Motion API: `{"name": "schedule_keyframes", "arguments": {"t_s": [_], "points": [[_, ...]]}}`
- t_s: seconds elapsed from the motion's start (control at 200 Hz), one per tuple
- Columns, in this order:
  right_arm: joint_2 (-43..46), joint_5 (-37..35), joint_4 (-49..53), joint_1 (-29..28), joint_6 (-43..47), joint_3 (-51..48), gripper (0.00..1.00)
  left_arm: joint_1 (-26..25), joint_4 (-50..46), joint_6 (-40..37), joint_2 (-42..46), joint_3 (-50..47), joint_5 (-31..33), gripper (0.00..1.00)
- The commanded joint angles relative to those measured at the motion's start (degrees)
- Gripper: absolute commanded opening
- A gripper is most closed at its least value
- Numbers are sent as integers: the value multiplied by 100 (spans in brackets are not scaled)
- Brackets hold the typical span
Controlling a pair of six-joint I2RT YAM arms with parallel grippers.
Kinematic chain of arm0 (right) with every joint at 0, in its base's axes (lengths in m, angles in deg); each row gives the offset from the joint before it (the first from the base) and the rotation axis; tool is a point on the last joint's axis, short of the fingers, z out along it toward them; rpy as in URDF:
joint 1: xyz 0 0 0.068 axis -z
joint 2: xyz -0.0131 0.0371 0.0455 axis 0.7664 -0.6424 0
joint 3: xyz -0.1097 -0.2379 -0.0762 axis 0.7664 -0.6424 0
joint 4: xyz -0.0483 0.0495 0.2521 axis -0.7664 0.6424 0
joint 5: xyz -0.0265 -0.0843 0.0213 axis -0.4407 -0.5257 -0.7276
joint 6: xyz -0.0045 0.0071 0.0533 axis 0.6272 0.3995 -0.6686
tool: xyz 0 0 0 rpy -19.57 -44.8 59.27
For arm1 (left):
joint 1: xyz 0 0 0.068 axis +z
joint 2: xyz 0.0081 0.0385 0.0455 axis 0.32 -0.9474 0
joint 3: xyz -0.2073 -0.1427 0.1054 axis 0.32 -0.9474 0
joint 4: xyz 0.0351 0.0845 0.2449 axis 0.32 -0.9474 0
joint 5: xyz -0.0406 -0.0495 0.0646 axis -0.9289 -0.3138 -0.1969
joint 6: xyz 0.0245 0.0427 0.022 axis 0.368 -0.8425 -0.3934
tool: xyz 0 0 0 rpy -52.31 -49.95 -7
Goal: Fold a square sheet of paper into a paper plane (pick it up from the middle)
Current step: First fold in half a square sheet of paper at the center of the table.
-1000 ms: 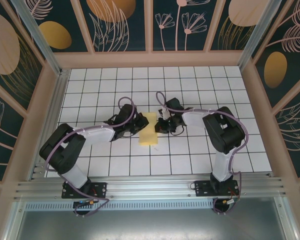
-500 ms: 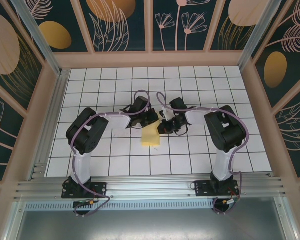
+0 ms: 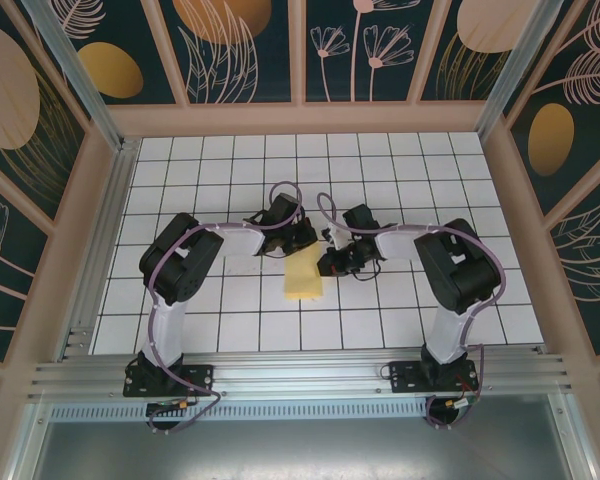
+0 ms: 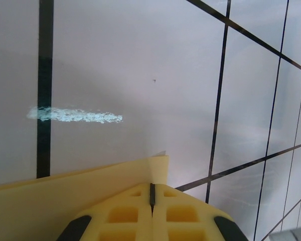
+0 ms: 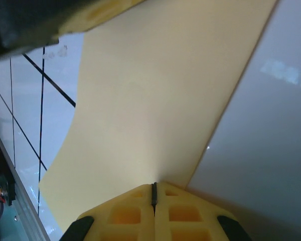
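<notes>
Top external view: we find the square sheet of paper (image 3: pixel 302 282), pale yellow and folded, on the tiled counter (image 3: pixel 220 325) midway between both arms. The left pincer (image 4: pixel 152 187) and right pincer (image 5: pixel 154 186) each stand closed, the left tips at the sheet's far end, the right tips about midway down its right edge.

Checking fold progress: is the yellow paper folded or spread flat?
Folded. From above the paper is a narrow rectangle, not a square; the left wrist view shows two layers at its corner.
</notes>
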Motion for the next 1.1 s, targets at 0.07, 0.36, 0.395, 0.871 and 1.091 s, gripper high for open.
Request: {"name": "schedule_keyframes", "arguments": {"t_s": [0.07, 0.36, 0.395, 0.871, 1.091], "points": [[355, 13, 118, -363, -416, -538, 2, 29, -427, 93, -204, -174, 496, 0], [939, -59, -187, -529, -1041, -1395, 2, 27, -445, 71, -240, -148, 522, 0], [1028, -59, -203, -539, -1105, -1493, 2, 31, -445, 62, -231, -157, 522, 0], [2316, -2124, 30, -300, -2646, -885, 44, 60, -372, -271, 1273, -110, 317, 25], [1493, -2587, 354, -493, -2655, -76, 50, 225, -600, -170, 2865, -1488, 792, 45]]}}
